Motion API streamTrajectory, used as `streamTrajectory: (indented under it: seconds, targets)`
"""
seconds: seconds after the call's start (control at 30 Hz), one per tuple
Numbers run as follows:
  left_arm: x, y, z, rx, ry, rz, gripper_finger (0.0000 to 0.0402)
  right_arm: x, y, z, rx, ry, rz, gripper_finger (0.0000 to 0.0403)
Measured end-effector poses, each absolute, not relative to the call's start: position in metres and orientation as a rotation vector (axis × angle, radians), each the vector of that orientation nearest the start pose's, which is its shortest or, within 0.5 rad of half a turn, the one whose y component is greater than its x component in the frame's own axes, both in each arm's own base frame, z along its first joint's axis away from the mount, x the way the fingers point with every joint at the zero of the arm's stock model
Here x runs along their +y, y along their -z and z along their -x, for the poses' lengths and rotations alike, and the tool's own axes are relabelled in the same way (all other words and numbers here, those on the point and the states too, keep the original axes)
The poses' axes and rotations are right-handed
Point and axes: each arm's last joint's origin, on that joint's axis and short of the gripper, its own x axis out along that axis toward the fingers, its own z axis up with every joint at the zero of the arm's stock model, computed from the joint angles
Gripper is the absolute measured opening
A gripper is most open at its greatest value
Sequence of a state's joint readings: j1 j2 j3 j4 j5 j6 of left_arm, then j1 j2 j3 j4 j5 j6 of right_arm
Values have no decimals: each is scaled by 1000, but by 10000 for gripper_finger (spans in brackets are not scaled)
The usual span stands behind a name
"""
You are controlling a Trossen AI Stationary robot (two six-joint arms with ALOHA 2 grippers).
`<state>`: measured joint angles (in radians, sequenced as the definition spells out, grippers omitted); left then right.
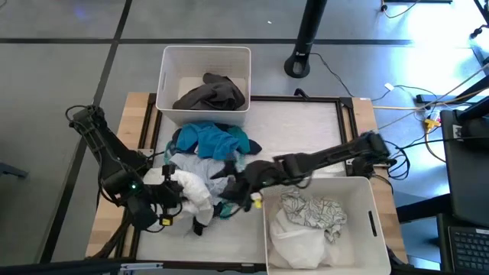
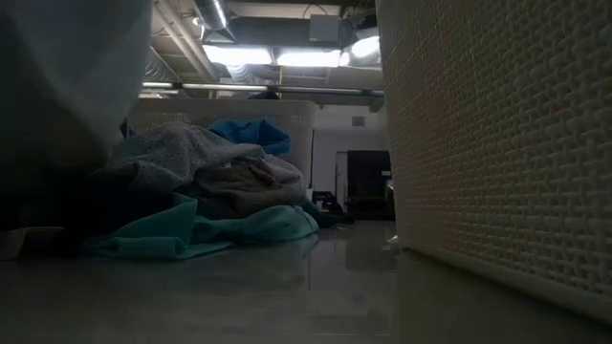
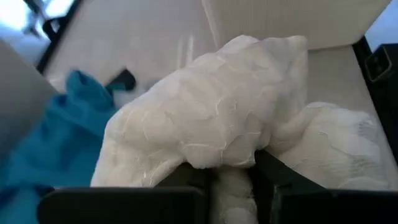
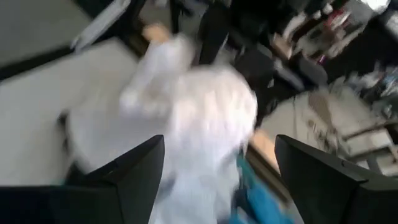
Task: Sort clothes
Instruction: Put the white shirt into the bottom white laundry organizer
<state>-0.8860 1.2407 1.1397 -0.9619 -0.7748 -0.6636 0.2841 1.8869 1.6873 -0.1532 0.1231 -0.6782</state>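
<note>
**opA:** ok so where's everything sitting relative to the clothes pile [image 1: 208, 156]? I'm on the remote feed and can only half see it.

**opB:** The pile is mid-table, teal shirt [image 1: 210, 140] on top at the far side. My left gripper [image 1: 177, 192] is right at the near-left edge of the pile, clamped on a white garment [image 1: 192, 189]. In the left wrist view the white fabric [image 3: 211, 112] bulges up over both fingers [image 3: 273, 180], pinched between them.

**opA:** and the right one?

**opB:** The right gripper [image 1: 231, 188] is at the near-right edge of the pile, jaws spread wide, nothing between them. The right wrist view shows the two fingers [image 4: 124, 174] well apart with the white garment [image 4: 193, 118] hanging beyond them, pretty blurry though.

**opA:** bins?

**opB:** One bin [image 1: 166, 76] touches the pile's far side, a dark grey garment [image 1: 214, 95] inside. The other bin [image 1: 367, 198] is just to the pile's near right, holding a grey-white patterned piece [image 1: 313, 211] on top of something white [image 1: 294, 241]. From table level the pile [image 2: 206, 186] shows pale grey on top, teal [image 2: 201, 232] spilling out at the bottom.
</note>
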Motion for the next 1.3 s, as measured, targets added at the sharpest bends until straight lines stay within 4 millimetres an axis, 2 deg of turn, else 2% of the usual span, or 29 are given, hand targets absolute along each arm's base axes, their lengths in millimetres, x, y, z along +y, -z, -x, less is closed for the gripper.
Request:
streamTrajectory:
  seconds: [0.13, 0.33, 0.63, 0.7, 0.8, 1.03, 1.2, 1.3]
  targets:
    - [-166, -315, -163, 629, -125, -219, 45, 120, -312, -450, 204, -265, 711, 305]
    - [-170, -322, -170, 540, -96, -333, 45, 121, -286, -472, 128, -289, 659, 305]
    - [-169, -328, -179, 498, -80, -404, 44, 125, -277, -484, -12, -278, 686, 298]
    - [-168, -328, -180, 495, -81, -413, 44, 126, -277, -485, -28, -278, 699, 279]
    - [-169, -330, -181, 479, -76, -418, 47, 124, -274, -486, -30, -261, 724, 229]
    - [-169, -330, -182, 470, -102, -313, 98, 123, -272, -487, -25, -264, 772, 98]
    - [-167, -332, -180, 464, -114, -221, 125, 123, -272, -487, -25, -257, 787, 88]
    - [-162, -340, -175, 476, -85, -126, 149, 122, -273, -488, -24, -232, 803, 88]
